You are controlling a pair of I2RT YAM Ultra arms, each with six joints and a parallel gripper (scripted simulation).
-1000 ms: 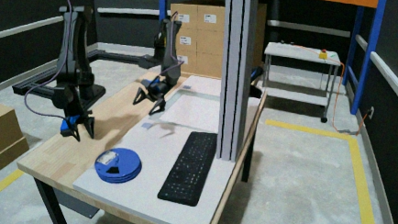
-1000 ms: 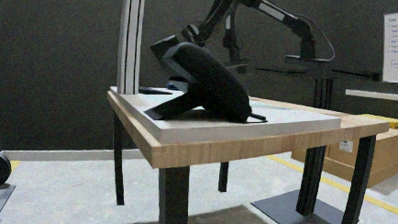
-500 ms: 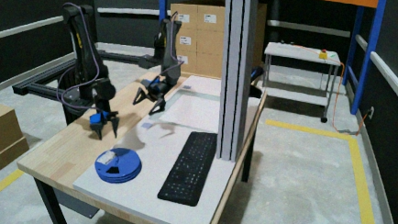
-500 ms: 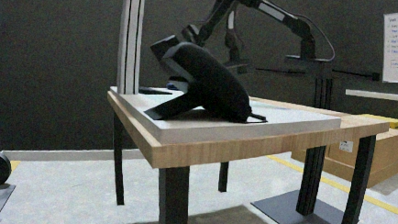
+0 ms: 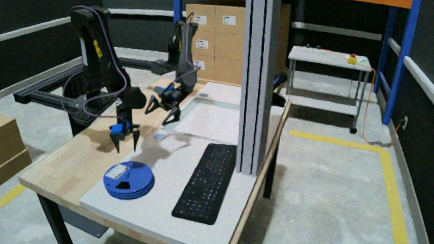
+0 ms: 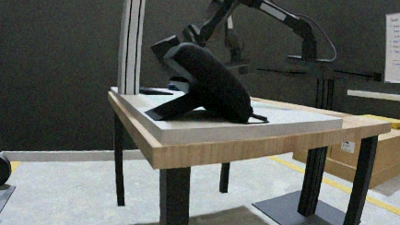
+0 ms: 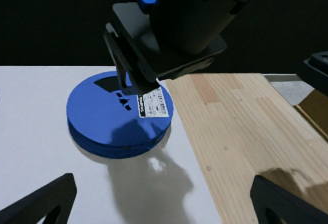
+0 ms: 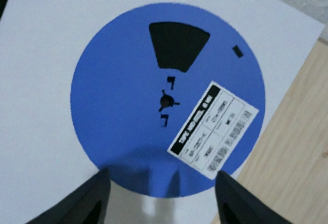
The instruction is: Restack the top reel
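Room: dark grey walls; a pale wooden table [image 5: 60,167] [image 6: 276,141] [image 7: 246,135] [image 8: 306,165] bearing a white board [image 5: 165,199] [image 6: 295,124] [image 7: 21,150] [image 8: 31,150].

Item: my right gripper [image 5: 127,150] [image 7: 141,83] [image 8: 162,178], fingers moderately apart, nothing held, above the reel's near edge.

Item: round blue plastic top reel [image 5: 135,169] [image 7: 101,112] [image 8: 121,100], on the blue reel stack [image 5: 131,196] [image 7: 111,151] upon the board, white paper label [image 5: 116,172] [image 7: 153,103] [image 8: 213,130] up; any remaining overhang hard to tell. Presumably light, stiff, smooth, prone to slip; best nudged or pinched at its rim, sparing the layers beneath.

Item: my left gripper [image 5: 156,117] [image 7: 163,182], wide, empty, well apart.
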